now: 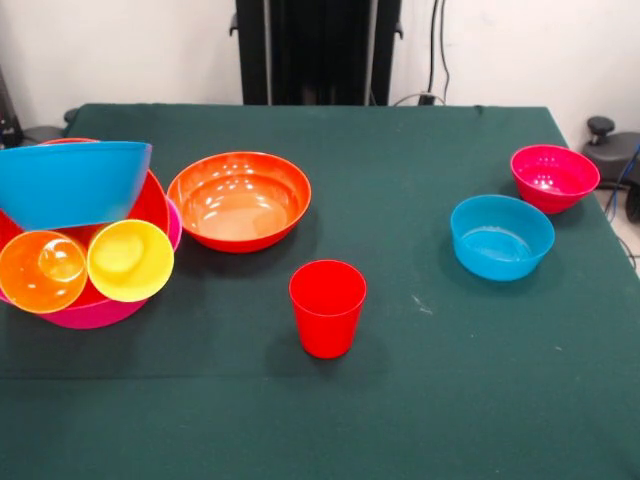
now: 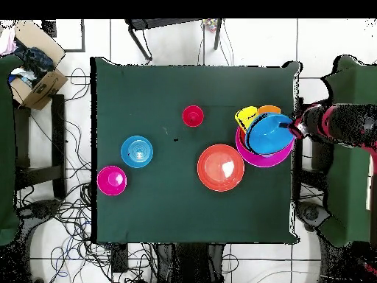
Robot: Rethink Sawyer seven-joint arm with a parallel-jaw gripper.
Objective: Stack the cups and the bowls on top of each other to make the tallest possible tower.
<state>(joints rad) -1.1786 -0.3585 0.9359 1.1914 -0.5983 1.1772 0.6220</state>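
At the front view's left, a large pink bowl point(image 1: 95, 312) holds a wide orange-red bowl point(image 1: 150, 205). An orange cup point(image 1: 42, 270) and a yellow cup point(image 1: 130, 260) lie in it on their sides. A large blue bowl point(image 1: 75, 180) leans tilted on top. The overhead view shows this pile with the blue bowl point(image 2: 269, 133) uppermost. A second orange-red bowl point(image 1: 238, 200) stands beside it. A red cup point(image 1: 327, 307) stands upright mid-table. A small blue bowl point(image 1: 501, 236) and a small magenta bowl point(image 1: 554, 177) stand at the right. No light blue cup shows. The gripper is out of the front view.
In the overhead view the red and dark robot arm reaches in from the right edge to the blue bowl's rim. A black stand point(image 1: 318, 50) stands behind the green table point(image 1: 420, 400). A cardboard box point(image 2: 37, 77) sits off the table.
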